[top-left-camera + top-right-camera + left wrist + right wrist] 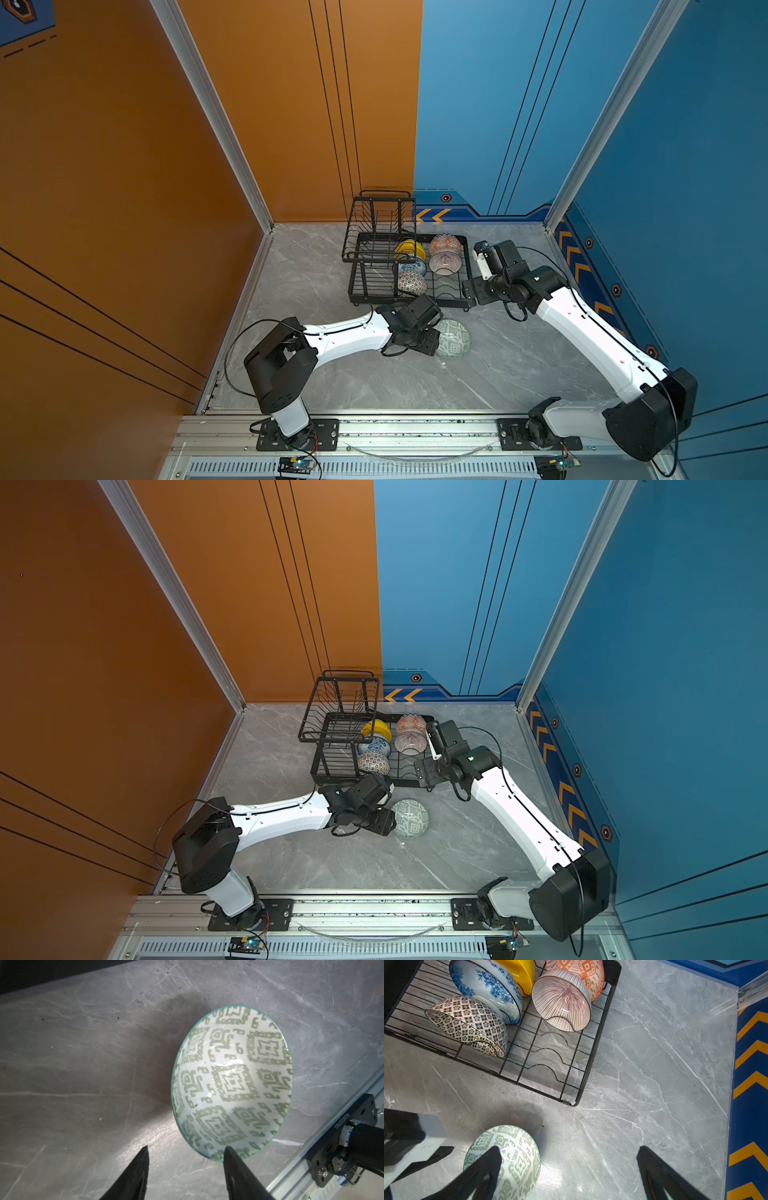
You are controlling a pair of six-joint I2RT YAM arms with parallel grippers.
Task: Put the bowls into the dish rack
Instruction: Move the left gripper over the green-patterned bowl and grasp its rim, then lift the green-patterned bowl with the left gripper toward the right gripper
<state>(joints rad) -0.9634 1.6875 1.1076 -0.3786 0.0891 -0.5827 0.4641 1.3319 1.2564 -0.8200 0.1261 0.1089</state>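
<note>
A pale green patterned bowl (453, 337) (409, 818) stands upright on the grey table in front of the black wire dish rack (370, 286). My left gripper (186, 1147) is at its left rim, jaws apart; one fingertip (227, 1150) overlaps the bowl's edge (231, 1080), the other is outside over bare table. In the rack lean the yellow (409, 249), orange-white (445, 243), pink-lined (444, 262), blue-white (413, 266) and black-white (411, 284) bowls. My right gripper (569, 1148) hovers open and empty by the rack's right side.
The rack's raised basket (378, 224) stands over its left half. Open plate slots (550, 1051) lie in front of the pink-lined bowl. Walls close the table at back and sides; an aluminium rail (415, 428) with both arm bases runs along the front.
</note>
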